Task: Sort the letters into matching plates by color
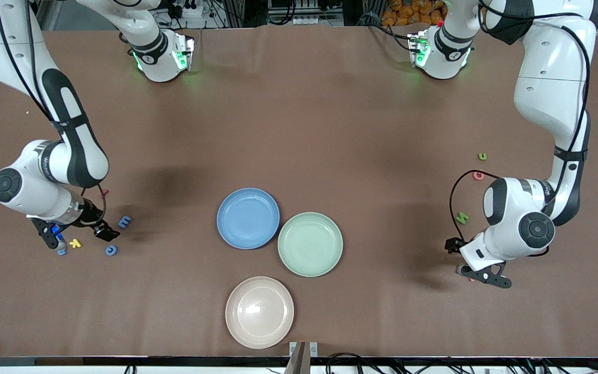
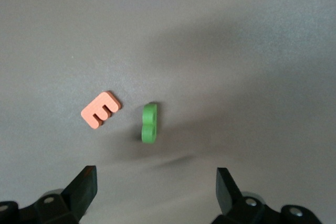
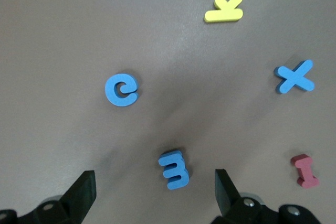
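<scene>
The blue plate [image 1: 248, 218] and the mint green plate [image 1: 310, 244] sit side by side mid-table, both bare. My right gripper [image 1: 78, 236] [image 3: 155, 184] hangs open over a cluster of blue letters at its end of the table: a "3" [image 3: 174, 169] [image 1: 125, 222] just ahead of its fingers, a "c" [image 3: 121, 89] [image 1: 111, 250] and an "x" [image 3: 295, 76]. My left gripper [image 1: 469, 270] [image 2: 156, 182] is open low over the table, with a green letter [image 2: 149, 123] standing on edge just ahead of it. Two more green letters [image 1: 462, 217] [image 1: 481, 156] lie farther from the front camera.
A beige-pink plate [image 1: 259, 311] lies nearest the front camera. A yellow piece [image 3: 224, 9] [image 1: 75, 242] and a red piece [image 3: 305, 170] lie among the blue letters. An orange "E" [image 2: 101, 109] rests beside the green letter, and a pink piece [image 1: 479, 175] lies near the left arm.
</scene>
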